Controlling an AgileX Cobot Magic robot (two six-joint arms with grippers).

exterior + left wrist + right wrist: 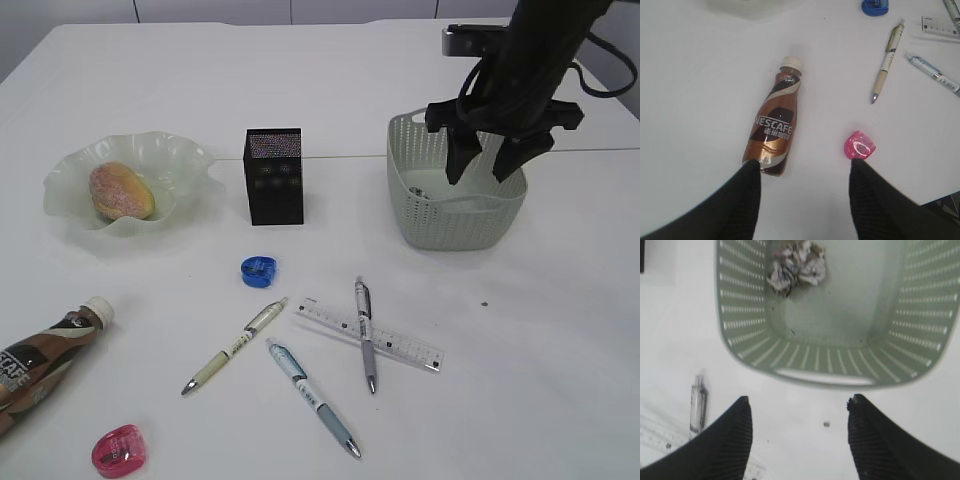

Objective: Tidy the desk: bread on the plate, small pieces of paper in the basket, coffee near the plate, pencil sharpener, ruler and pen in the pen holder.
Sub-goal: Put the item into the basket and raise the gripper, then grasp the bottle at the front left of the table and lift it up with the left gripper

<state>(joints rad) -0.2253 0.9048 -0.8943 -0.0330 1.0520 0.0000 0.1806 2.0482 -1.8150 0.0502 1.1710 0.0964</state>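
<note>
Your right gripper [485, 160] hangs over the pale green basket [410, 205] with fingers spread wide and empty; crumpled paper [796, 266] lies inside. Your left gripper [805, 170], also spread and empty, hovers between the Nescafé bottle [774, 125] and pink pencil sharpener [860, 145].

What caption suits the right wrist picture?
Open hand above the basket holding crumpled paper.
</note>
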